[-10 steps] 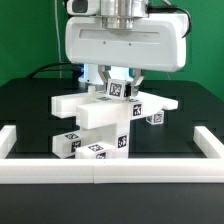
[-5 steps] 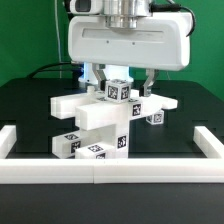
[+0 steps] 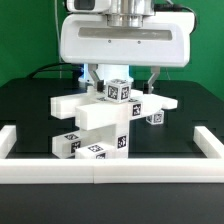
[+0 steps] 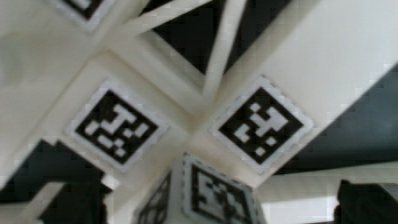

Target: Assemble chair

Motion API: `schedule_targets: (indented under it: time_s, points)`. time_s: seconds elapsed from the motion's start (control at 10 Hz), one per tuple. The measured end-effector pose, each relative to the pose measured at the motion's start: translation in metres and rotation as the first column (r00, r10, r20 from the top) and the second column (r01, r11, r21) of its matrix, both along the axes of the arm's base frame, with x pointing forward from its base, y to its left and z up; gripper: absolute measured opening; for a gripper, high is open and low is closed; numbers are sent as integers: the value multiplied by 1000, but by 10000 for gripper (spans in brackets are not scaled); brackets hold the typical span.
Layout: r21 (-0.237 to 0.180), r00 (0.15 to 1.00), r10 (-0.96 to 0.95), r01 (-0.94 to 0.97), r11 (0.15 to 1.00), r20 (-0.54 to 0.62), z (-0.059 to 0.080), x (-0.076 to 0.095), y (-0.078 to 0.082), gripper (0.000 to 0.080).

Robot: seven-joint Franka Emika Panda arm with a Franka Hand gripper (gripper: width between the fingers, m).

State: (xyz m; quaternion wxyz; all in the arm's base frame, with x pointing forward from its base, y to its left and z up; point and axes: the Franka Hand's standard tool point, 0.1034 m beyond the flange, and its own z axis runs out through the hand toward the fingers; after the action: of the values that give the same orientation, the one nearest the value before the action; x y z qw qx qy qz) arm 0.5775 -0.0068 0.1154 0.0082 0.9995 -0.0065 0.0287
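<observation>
The chair (image 3: 97, 118) is a stack of white tagged parts in the middle of the black table: a long horizontal bar, an upright panel and low blocks at its foot. A small tagged cube (image 3: 118, 90) sits on top of it. My gripper (image 3: 120, 78) hangs right above this cube, open, with one finger on each side and not touching it. In the wrist view the cube (image 4: 210, 195) and the tagged parts under it (image 4: 258, 122) fill the picture. My gripper (image 4: 214, 205) shows only as dark fingertips (image 4: 366, 196) at the edges.
A long white border rail (image 3: 100, 171) runs along the front, with short ends at the exterior view's left (image 3: 9, 140) and right (image 3: 209, 141). A loose tagged cube (image 3: 156, 118) lies beside the chair on the exterior view's right.
The fingers were shut on the top cube; they have opened and let it go, and the gripper has stayed at the same height. The cube stays on the chair.
</observation>
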Motion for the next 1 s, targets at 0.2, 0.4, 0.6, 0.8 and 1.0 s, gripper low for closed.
schedule_targets:
  time_s: [0.2,0.4,0.6,0.8,1.0]
  points:
    - [-10,988,156,-156,988,-2,1,1,-1,648]
    - [-17,960,280,-280,960,-7,0,1,-3,648]
    - [-31,918,395,-396,918,-16,0,0,-6,648]
    - [-39,873,486,-487,872,-25,0,0,-7,648]
    - [-48,805,592,-593,804,-38,0,0,-10,648]
